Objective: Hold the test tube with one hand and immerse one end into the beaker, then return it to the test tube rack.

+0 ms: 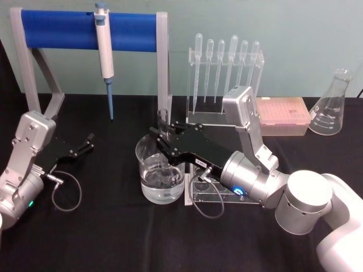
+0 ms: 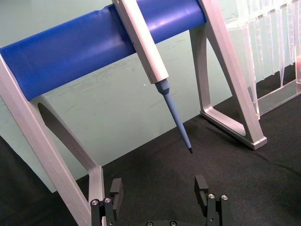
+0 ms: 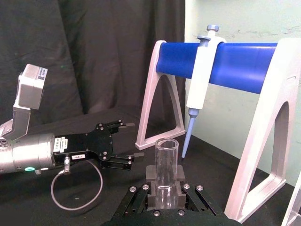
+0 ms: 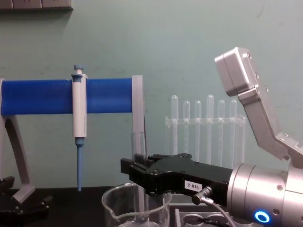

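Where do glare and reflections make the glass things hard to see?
Head view: highlights glint on the rim and water of the beaker; the tube in the right tool nearly vanishes against the black cloth. Right wrist view: pale streaks outline the tube on the dark backdrop. Chest view: it merges with the grey post behind. The left tool sits open at left.

Head view looking down, chest view low, close, both sharing the beaker point(image 1: 159, 184)
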Robot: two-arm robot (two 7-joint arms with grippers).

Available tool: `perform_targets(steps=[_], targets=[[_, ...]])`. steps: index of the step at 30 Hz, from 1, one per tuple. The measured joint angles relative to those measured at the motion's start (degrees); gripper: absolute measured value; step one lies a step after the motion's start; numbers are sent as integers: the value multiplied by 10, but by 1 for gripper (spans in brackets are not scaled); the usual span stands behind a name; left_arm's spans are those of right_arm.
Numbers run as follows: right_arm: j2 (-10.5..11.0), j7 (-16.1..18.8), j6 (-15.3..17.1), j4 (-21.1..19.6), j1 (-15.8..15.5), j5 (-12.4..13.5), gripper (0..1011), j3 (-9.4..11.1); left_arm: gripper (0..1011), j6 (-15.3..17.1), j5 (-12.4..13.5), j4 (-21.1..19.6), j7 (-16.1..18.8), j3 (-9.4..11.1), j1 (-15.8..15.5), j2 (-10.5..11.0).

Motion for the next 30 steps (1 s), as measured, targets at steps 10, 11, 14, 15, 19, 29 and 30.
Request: perform_targets(steps=[10, 11, 14, 15, 19, 29, 30], targets=[[0, 0, 0, 0, 0, 0, 225, 0, 1000, 0, 0, 0, 0, 0, 0, 0], [0, 0, 0, 0, 0, 0, 225, 0, 1000, 0, 0, 0, 0, 0, 0, 0], [0, 0, 0, 0, 0, 0, 224, 0, 1000, 0, 0, 0, 0, 0, 0, 0], [0, 0, 0, 0, 0, 0, 225, 0, 1000, 0, 0, 0, 0, 0, 0, 0], [0, 0, 0, 0, 0, 0, 225, 0, 1000, 0, 0, 0, 0, 0, 0, 0], [0, 0, 0, 0, 0, 0, 224, 0, 1000, 0, 0, 0, 0, 0, 0, 0], [0, 0, 0, 0, 0, 0, 225, 0, 1000, 0, 0, 0, 0, 0, 0, 0]])
